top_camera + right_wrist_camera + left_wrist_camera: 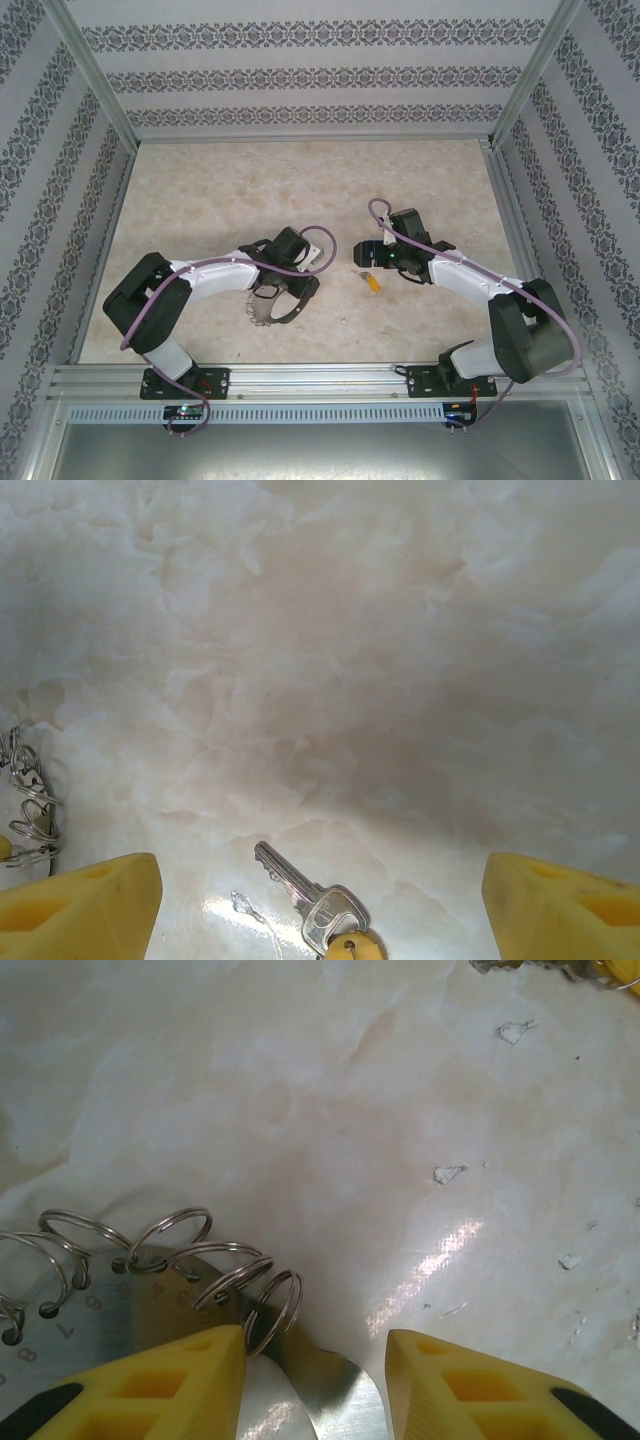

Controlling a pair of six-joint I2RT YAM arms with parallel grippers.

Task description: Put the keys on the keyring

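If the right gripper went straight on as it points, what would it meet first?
Probably the key lying below the right gripper's open fingers; depth is unclear, so the table may come first.

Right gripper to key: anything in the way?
Nothing visible. The key lies on bare table, below the open right gripper; the keyring sits off to the left in the right wrist view.

My overhead camera sits high behind both arm bases (pixel 185 382), looking down and forward across the whole counter (pixel 300 190). Each wrist camera rides low, close to the surface, peering out between its own jaws. The right wrist view catches the keyring (pixel 30 815) at its left edge, which the left wrist sees close up.
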